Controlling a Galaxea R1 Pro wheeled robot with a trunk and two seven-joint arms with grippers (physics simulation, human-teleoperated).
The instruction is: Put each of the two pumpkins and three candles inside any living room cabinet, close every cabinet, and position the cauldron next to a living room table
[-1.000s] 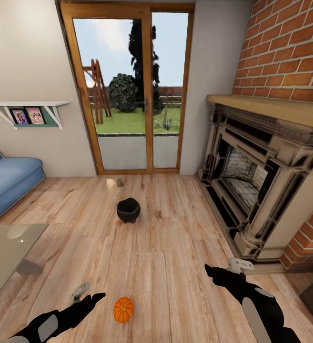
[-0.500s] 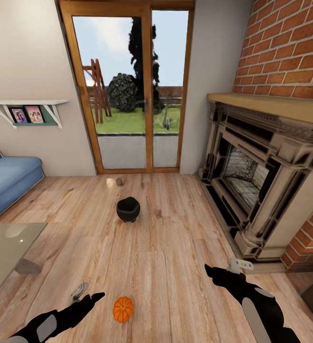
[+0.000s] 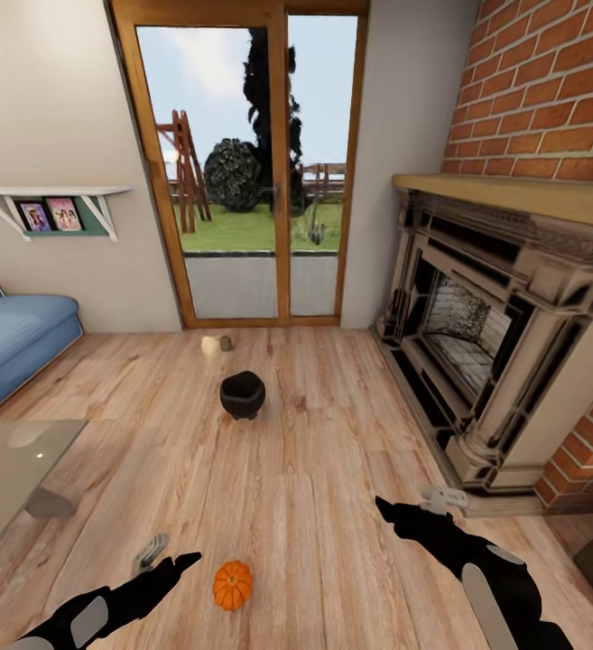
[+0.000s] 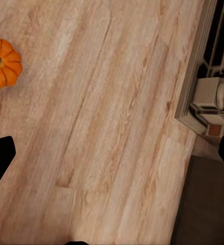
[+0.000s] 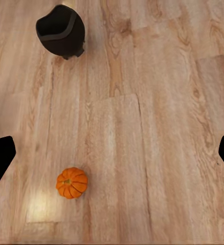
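Both my arms reach high above the wooden floor [image 3: 332,506], jaws spread wide and empty. My left gripper [image 3: 171,561] hovers well above and away from the pumpkin [image 3: 232,585]; my right gripper [image 3: 413,506] hangs well apart from it. The cauldron [image 3: 242,394] stands farther ahead, between them.

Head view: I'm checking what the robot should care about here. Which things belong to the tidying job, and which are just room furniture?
Belongs to the job:
pumpkin
cauldron
one small candle by the door
glass table

Just there:
fireplace
blue sofa
wall shelf
glass door
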